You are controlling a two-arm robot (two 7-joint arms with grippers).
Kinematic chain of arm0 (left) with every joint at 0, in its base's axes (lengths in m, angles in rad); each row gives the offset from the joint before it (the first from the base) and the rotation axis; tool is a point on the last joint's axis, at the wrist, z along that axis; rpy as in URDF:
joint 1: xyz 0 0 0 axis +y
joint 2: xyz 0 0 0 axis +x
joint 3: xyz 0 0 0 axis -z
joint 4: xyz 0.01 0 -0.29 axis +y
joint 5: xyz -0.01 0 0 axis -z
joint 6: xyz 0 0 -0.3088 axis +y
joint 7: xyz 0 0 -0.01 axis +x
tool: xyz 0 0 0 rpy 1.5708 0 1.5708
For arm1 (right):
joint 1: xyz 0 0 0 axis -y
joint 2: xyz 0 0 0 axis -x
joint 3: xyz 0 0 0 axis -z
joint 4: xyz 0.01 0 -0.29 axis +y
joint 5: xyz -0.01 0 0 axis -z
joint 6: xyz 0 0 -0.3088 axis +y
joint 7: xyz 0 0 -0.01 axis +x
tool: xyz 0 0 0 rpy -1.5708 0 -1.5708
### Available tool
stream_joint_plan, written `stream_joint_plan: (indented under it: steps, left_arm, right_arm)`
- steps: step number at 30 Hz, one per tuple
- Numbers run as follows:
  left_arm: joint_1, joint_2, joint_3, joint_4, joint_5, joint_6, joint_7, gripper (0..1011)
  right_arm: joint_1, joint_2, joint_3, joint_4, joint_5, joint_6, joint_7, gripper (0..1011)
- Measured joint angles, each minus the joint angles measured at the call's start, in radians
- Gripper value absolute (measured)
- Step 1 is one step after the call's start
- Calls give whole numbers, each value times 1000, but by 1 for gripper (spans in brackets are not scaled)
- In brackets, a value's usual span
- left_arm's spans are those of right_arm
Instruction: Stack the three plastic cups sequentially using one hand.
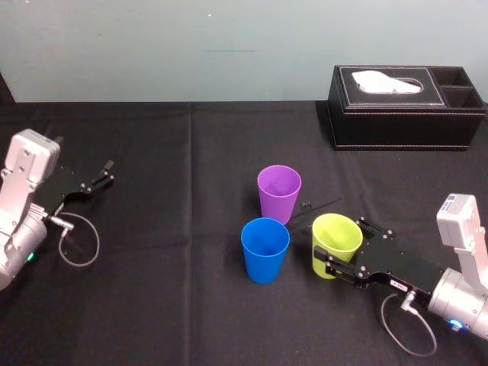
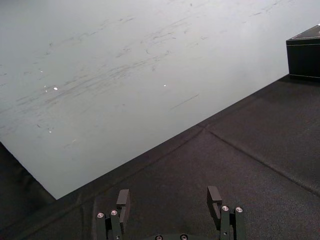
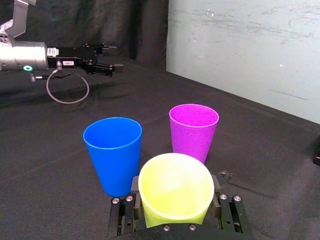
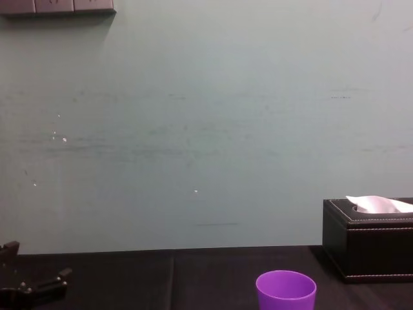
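Right gripper (image 1: 339, 245): closing on the yellow-green cup (image 3: 175, 192), jaws either side of its wall, at the front right of the black cloth (image 1: 152, 305). Just beside it, the blue cup (image 1: 264, 248); behind, the purple cup (image 1: 279, 191), both upright, empty. Likely step: first grasp under way, nothing nested yet. Next: lifting clear, centring over the blue cup's mouth, lowering straight. Left gripper (image 1: 103, 177): parked far left, jaws apart, empty.

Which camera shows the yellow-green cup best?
The right wrist view: the yellow-green cup sits close up, between the fingers of the right gripper. The head view shows it smaller, from above, beside the blue cup. The chest view catches the purple cup; the left wrist view faces the wall.
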Motion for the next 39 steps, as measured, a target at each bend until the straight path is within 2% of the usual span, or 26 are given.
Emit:
stream_joint_plan:
  steps: [10, 25, 32, 39]
  left_arm:
    - [0, 0, 0, 0, 0, 0, 0, 1011]
    - [0, 0, 0, 0, 0, 0, 0, 1011]
    - [0, 0, 0, 0, 0, 0, 0, 1011]
    - [0, 0, 0, 0, 0, 0, 0, 1011]
  right_arm:
    - [-1, 1, 1, -1, 1, -2, 0, 741]
    - [-2, 3, 1, -4, 0, -2, 0, 741]
    - [-13, 24, 10, -56, 4, 13, -3, 742]
    - [-33, 62, 42, -153, 17, 88, -38, 742]
